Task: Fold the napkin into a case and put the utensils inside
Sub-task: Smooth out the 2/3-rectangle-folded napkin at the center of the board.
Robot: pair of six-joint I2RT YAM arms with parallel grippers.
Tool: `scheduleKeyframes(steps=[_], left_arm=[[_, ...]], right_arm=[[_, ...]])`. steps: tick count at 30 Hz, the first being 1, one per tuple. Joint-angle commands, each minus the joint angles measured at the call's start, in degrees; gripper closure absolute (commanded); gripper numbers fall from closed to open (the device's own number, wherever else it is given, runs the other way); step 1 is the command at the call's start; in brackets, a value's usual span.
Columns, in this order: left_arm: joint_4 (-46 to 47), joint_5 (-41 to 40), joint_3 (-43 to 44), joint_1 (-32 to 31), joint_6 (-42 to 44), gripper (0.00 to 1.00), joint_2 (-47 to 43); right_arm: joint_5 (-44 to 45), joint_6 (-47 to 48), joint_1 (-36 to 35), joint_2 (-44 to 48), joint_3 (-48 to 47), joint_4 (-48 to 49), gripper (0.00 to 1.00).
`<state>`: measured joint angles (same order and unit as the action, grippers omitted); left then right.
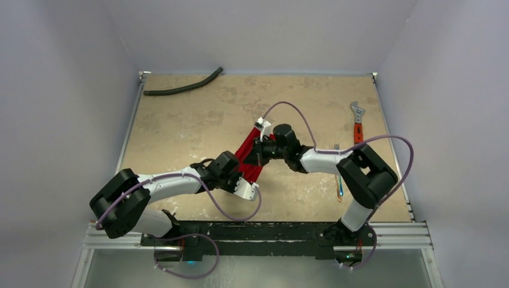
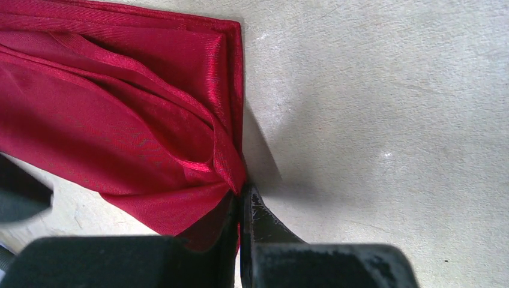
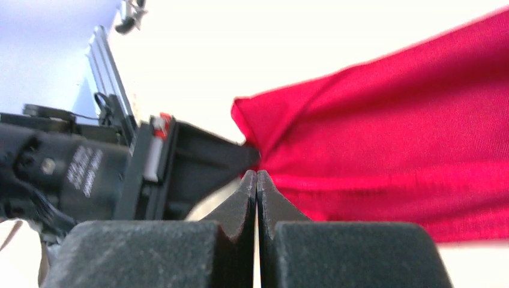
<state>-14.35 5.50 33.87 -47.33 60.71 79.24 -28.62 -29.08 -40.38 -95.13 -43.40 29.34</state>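
The red napkin (image 1: 248,157) lies folded into a narrow strip in the middle of the table, between my two grippers. My left gripper (image 1: 239,177) is at the strip's near end. In the left wrist view it (image 2: 243,195) is shut on a bunched corner of the napkin (image 2: 120,120), with red cloth showing between the jaws. My right gripper (image 1: 260,152) is over the strip's middle. Its jaws (image 3: 257,175) are shut, with their tips at the napkin's edge (image 3: 390,138) and no cloth visible between them. The utensils (image 1: 339,183) lie under the right arm.
An orange-handled wrench (image 1: 358,123) lies near the table's right edge. A black curved hose (image 1: 183,87) rests at the back left. Grey walls close in the table on three sides. The left gripper's body (image 3: 180,162) sits close to the right gripper's tips.
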Motion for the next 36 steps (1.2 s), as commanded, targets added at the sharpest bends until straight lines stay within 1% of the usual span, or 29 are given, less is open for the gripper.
scheduleKeyframes(steps=[1,6,10,11,13,15,19,21,22,24,27,29,31,34,36], left_arm=[[-3.6,0.0,-1.9,0.1,1.2,1.0,1.2],[-4.1,-0.2,-2.0,0.1,1.8,1.0,0.9],[-4.5,-1.2,-2.6,0.3,3.3,1.0,-0.3],[-4.7,-1.7,-2.7,0.5,3.6,1.0,-0.7],[-5.8,-2.4,-2.4,1.6,4.1,1.0,-1.4],[-7.6,-2.9,-1.8,3.2,3.7,0.99,-2.3],[-11.8,-1.9,1.0,6.8,1.0,0.72,-5.2],[-14.4,0.3,4.1,8.4,-2.4,0.6,-7.3],[-16.3,1.5,6.2,8.8,-4.6,0.58,-8.4],[-17.6,4.0,10.1,9.0,-10.6,0.56,-10.5],[-15.3,6.4,14.6,9.9,-22.1,0.55,-12.3],[-13.5,6.6,16.6,10.1,-29.1,0.55,-11.4],[-11.8,5.9,17.8,10.4,-34.7,0.58,-9.1],[-9.9,4.0,19.5,11.1,-40.9,0.61,-3.4],[-9.4,3.4,22.2,12.9,-44.3,0.66,0.6]], right_arm=[[-6.4,-1.8,-0.1,-7.8,-7.7,5.9,1.0],[-9.9,-3.4,-0.5,-16.6,-14.2,9.4,1.0],[-9.7,-4.2,-0.5,-22.4,-15.5,9.1,1.0],[-9.0,-4.8,-0.5,-23.5,-15.2,9.6,1.0],[-4.6,-6.1,-0.2,-25.0,-13.8,11.2,1.0],[-0.8,-7.5,-0.1,-24.7,-10.8,13.9,1.0],[5.6,-9.8,-0.1,-22.6,-7.2,18.4,1.0],[7.1,-10.9,-0.3,-21.7,-6.2,20.9,1.0],[7.7,-11.5,-0.4,-21.3,-6.0,21.7,1.0],[8.6,-12.1,-0.6,-20.7,-5.5,23.0,1.0],[10.5,-13.7,-0.8,-19.7,-4.2,25.0,1.0],[12.1,-14.8,-1.1,-18.8,-2.9,26.5,1.0],[14.3,-16.1,-1.5,-18.0,-1.8,27.5,1.0],[17.0,-17.5,-2.3,-17.2,-0.6,29.7,1.0],[17.2,-17.1,-2.8,-16.2,-0.6,30.5,1.0]])
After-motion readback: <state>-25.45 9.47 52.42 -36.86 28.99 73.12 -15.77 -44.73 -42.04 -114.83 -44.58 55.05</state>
